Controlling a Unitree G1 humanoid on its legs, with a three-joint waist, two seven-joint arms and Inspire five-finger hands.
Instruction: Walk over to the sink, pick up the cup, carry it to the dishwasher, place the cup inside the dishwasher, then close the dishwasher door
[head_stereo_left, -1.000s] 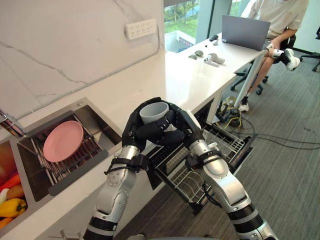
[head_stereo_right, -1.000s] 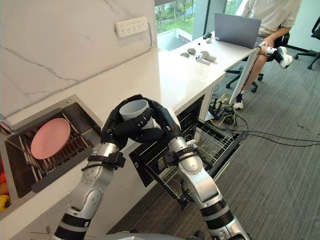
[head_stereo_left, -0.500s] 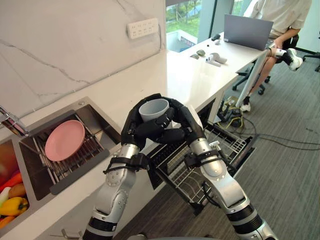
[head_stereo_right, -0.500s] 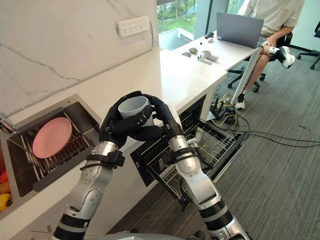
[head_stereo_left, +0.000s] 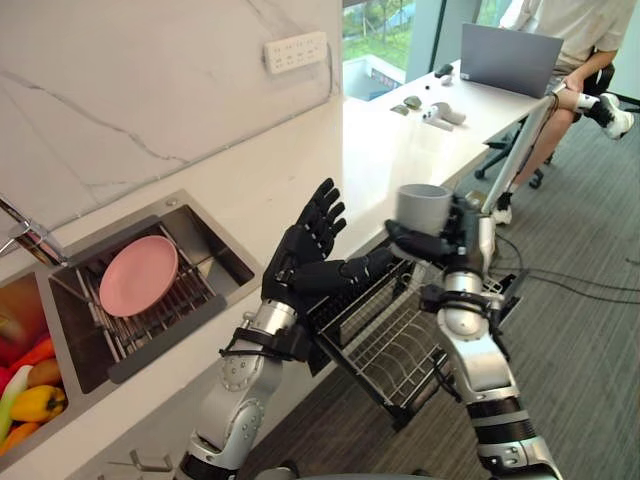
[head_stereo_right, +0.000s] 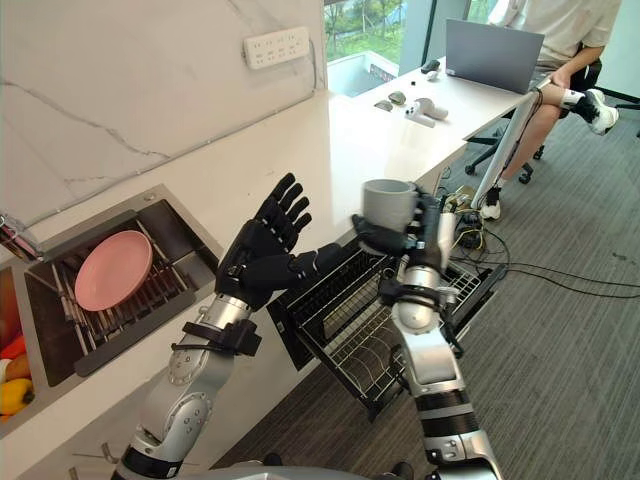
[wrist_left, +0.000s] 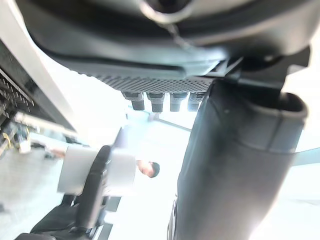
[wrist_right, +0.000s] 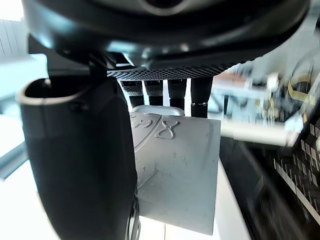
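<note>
The round grey cup (head_stereo_left: 423, 207) was held upright by the right hand (head_stereo_left: 460, 235), fingers (wrist_right: 176, 92) wrapped round it, above the black wire dishwasher rack (head_stereo_left: 400, 350). The left hand (head_stereo_left: 298, 262) was kept beside it, fingers (head_stereo_left: 325, 208) spread apart.

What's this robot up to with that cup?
The robot's right hand grips a grey cup, holding it upright over the pulled-out dishwasher rack. Its left hand is open with fingers spread, beside the cup and apart from it. The cup is not yet in the rack. A pink plate lies in the sink.
</note>
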